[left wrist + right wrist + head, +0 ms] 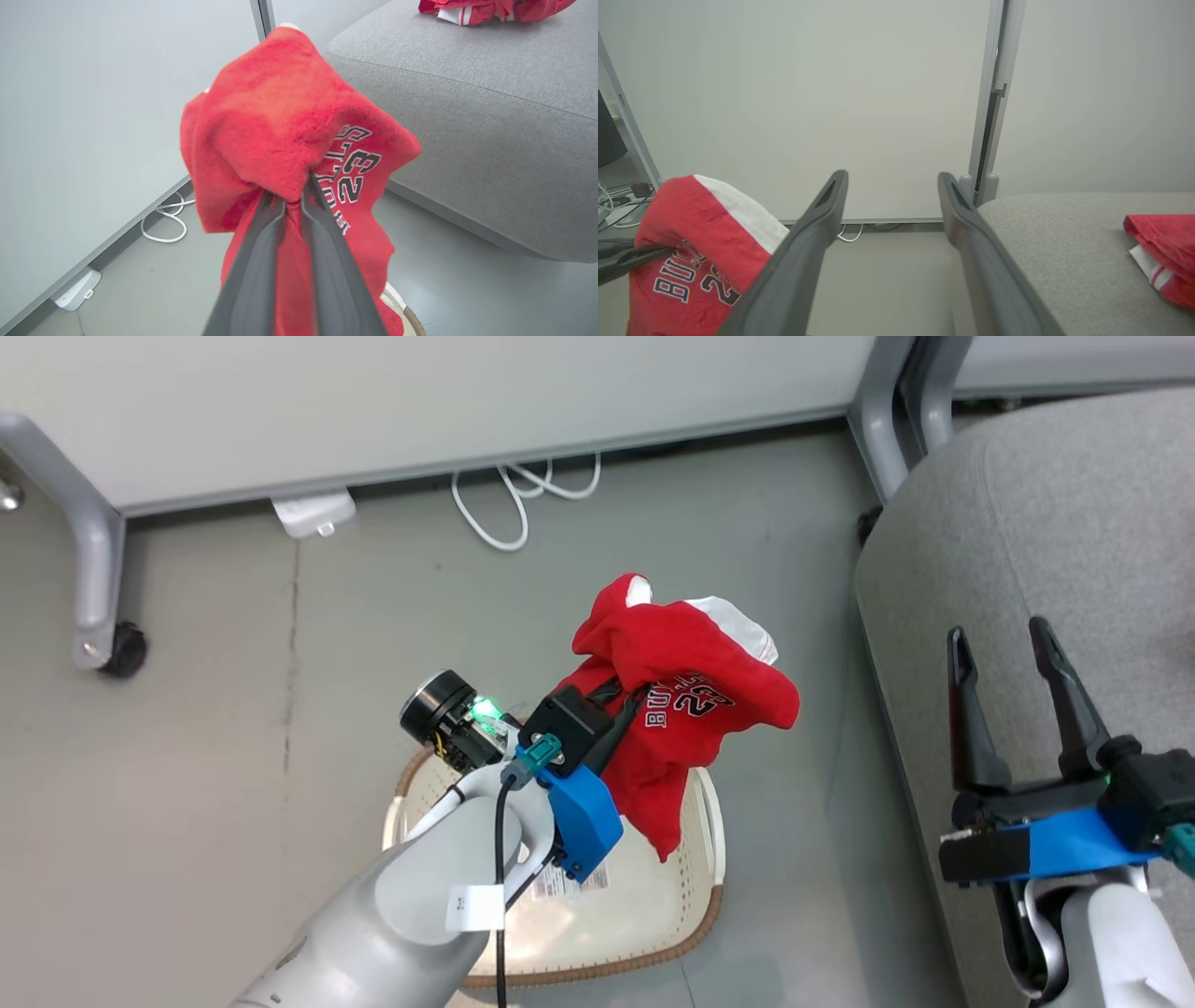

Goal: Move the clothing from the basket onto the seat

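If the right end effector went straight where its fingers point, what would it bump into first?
Probably the pale wall panel. In its wrist view the open right end effector aims at it; the grey seat lies just beside that line. Depth is unclear.

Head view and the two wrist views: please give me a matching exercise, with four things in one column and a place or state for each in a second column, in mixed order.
Things
1. BULLS 23 jersey
2. basket
3. right gripper
4. second red garment

Places or states
A. lies on the seat
B. open, jaws holding nothing
C. stands on the floor
D. held up by the left gripper, jaws shut on it

Pairs: 1-D, 2-C, 3-B, 4-A
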### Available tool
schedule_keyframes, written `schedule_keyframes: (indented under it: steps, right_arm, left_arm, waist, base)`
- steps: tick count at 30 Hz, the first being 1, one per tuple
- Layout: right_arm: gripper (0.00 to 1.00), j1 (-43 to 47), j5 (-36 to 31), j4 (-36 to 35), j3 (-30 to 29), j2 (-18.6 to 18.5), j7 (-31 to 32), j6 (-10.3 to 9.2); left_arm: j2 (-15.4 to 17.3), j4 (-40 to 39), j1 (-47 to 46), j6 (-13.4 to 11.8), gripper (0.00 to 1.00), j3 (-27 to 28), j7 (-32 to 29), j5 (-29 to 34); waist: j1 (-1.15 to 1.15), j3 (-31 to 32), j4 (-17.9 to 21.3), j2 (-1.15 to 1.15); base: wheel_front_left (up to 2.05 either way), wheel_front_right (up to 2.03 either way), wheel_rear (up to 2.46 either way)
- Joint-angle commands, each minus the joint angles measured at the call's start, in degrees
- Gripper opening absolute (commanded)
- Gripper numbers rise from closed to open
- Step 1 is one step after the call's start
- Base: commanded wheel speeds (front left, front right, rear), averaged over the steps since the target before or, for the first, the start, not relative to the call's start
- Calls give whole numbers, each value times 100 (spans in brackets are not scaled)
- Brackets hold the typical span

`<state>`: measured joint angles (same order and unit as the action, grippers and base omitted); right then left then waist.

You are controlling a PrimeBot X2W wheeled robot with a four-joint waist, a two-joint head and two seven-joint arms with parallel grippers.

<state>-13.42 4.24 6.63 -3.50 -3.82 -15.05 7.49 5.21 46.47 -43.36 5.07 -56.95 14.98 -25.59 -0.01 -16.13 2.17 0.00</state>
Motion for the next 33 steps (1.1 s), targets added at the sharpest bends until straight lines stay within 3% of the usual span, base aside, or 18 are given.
schedule_keyframes:
  steps: [1,16,33]
  right_arm:
    - [100,151,-4,36,-16,-15,-20,1]
    - [100,854,65,245,149,57,-20,1]
    - [100,1217,263,485,639,87,-20,1]
  left_arm:
    - [46,-94,86,-34,0,87,29,45]
    - [27,-696,294,-15,0,527,29,103]
    - [-14,-719,76,44,0,479,30,53]
  waist:
    - [1,338,-108,0]
    - [1,1332,-330,0]
    - [1,1568,-455,0]
  base:
    - [0,0,0]
    - [0,0,0]
    - [0,0,0]
